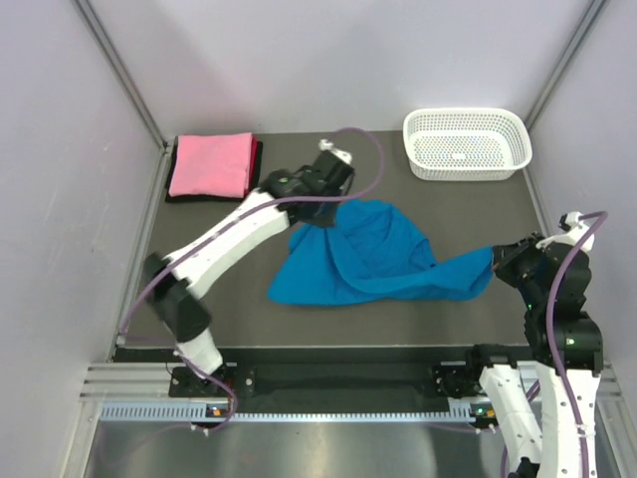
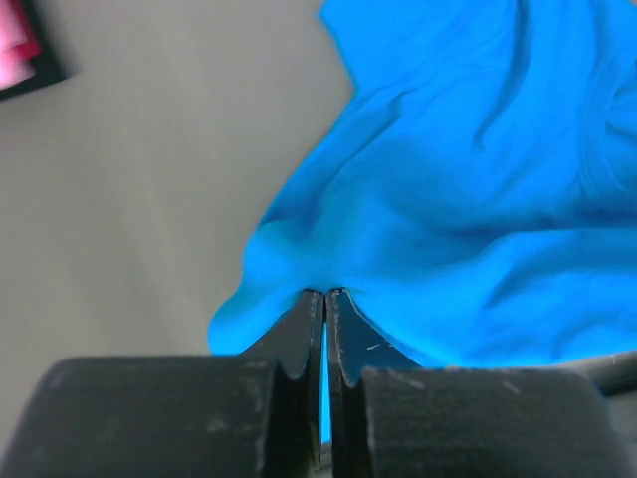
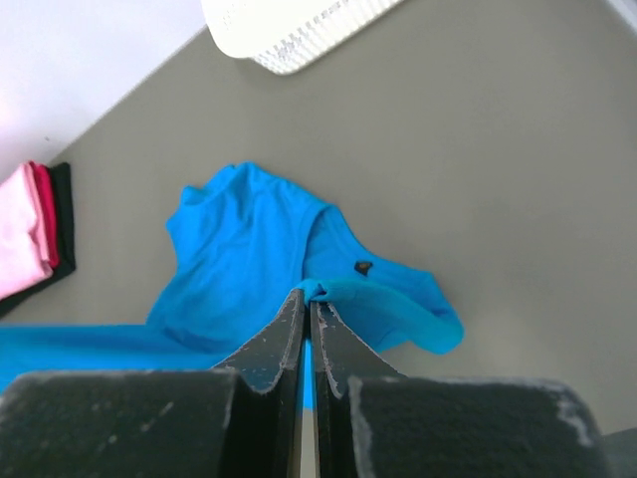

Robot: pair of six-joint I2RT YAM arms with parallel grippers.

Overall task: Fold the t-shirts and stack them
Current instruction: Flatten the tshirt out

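A blue t-shirt (image 1: 363, 259) lies crumpled in the middle of the dark table. My left gripper (image 1: 333, 204) is shut on the shirt's far edge; the left wrist view shows its fingertips pinching blue cloth (image 2: 418, 199). My right gripper (image 1: 500, 261) is shut on the shirt's right end, and the right wrist view shows a rolled blue hem (image 3: 338, 291) between the tips. A stack of folded shirts, pink (image 1: 211, 163) on top of dark red and black ones, sits at the far left corner.
A white mesh basket (image 1: 466, 142) stands at the far right of the table. Grey walls close in the table on left, back and right. The pink stack also shows at the left edge of the right wrist view (image 3: 25, 234).
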